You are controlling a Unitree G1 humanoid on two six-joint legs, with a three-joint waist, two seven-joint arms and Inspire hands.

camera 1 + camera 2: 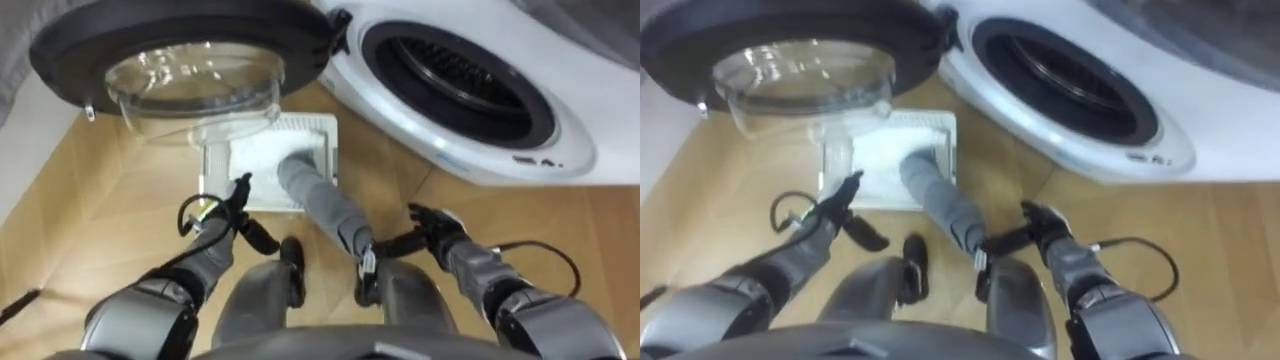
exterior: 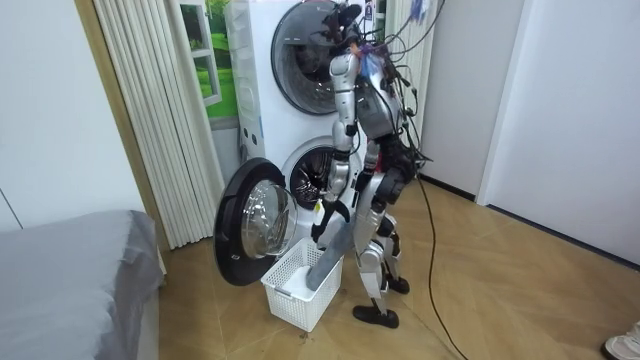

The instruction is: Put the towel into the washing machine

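Wooden floor point(image 1: 100, 190), with basket point(image 1: 333, 150) and washing machine point(image 1: 575, 130)

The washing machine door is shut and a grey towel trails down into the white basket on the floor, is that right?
Not quite. The washing machine door is swung wide open, not shut, as the left eye view shows. The rest holds: the grey towel does trail down into the white basket on the floor.

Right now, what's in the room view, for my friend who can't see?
A robot stands at a white washing machine whose round door hangs open. A grey towel slants from its legs down into a white basket on the floor, its left hand close by.
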